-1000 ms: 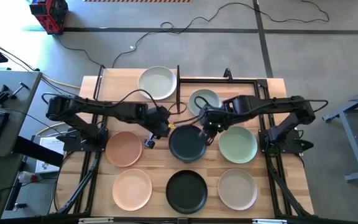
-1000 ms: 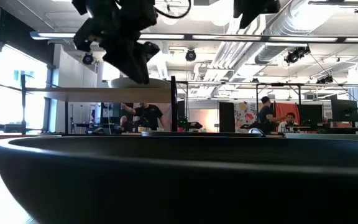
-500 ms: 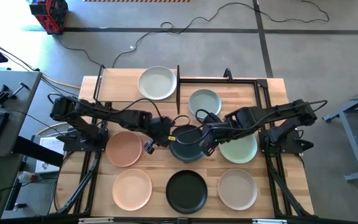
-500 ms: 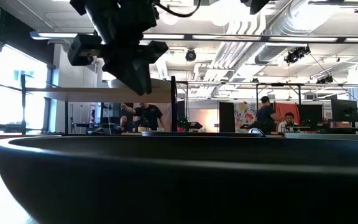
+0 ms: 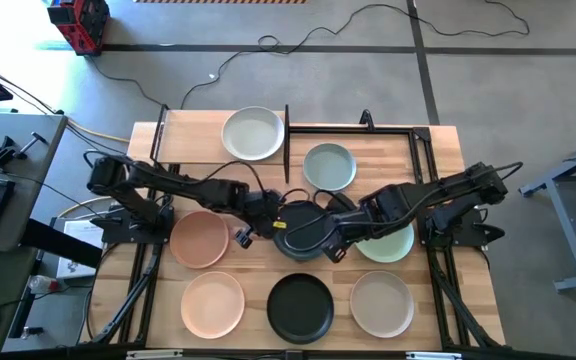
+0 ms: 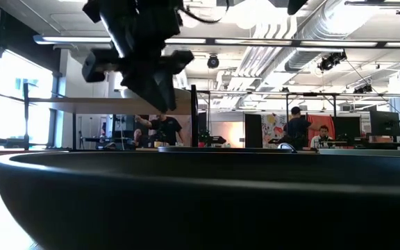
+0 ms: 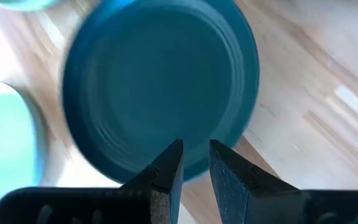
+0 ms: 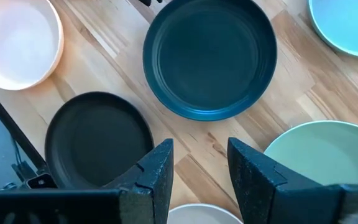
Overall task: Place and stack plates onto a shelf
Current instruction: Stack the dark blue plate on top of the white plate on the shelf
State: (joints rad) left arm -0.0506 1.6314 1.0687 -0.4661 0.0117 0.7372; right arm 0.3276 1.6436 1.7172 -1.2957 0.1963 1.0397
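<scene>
Dark teal plate (image 5: 301, 231): centre of the high view, flat on the tabletop (image 5: 438, 170). Left gripper (image 5: 270, 212): at that plate's left rim, fingers (image 7: 166, 171) narrowly parted, holding nothing. Right gripper (image 5: 334, 236): over its right edge, fingers (image 8: 157, 171) apart, empty. White plate (image 5: 253, 133): upper centre, on the shelf (image 5: 183, 135). Blue-grey plate (image 5: 329, 166): just right of the shelf. Pale green plate (image 5: 393, 240): right of centre, partly under the right arm. Black plate (image 5: 301, 306): lower centre.
</scene>
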